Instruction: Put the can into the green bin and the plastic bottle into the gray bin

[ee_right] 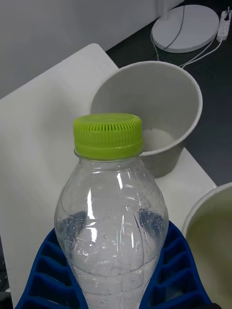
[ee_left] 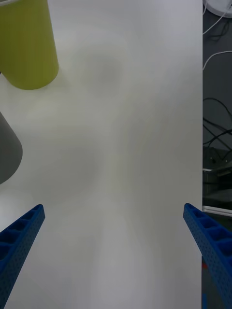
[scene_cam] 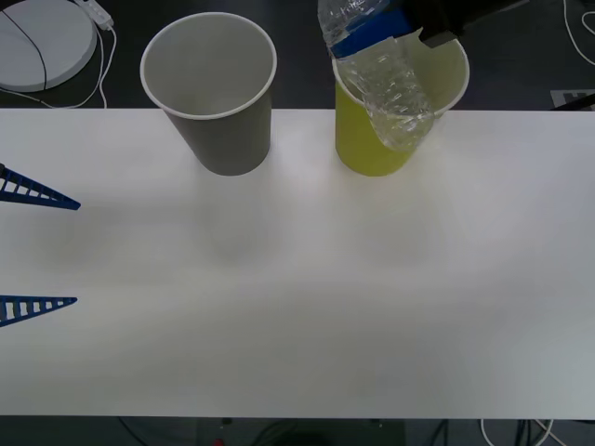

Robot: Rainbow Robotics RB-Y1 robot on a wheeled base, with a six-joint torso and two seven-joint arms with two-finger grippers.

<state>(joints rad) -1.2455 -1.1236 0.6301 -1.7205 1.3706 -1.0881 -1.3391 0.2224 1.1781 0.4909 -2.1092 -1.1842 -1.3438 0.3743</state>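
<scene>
Blue fingers (ee_right: 181,270) of the right gripper (ee_right: 113,285) pinch the bottle (ee_right: 112,212) at its upper body, held in the air by the green bin (scene_cam: 372,149), cap toward the gray bin (ee_right: 150,116). Judged light, thin-walled, crushable and slippery: grip the ribbed section, moderate force. Left gripper (ee_left: 113,251) rests spread above the table (scene_cam: 297,307).

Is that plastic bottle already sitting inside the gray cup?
No, the right gripper holds the plastic bottle up over the green bin.

Plastic bottle (scene_cam: 386,84) neck beyond frame edge
</scene>
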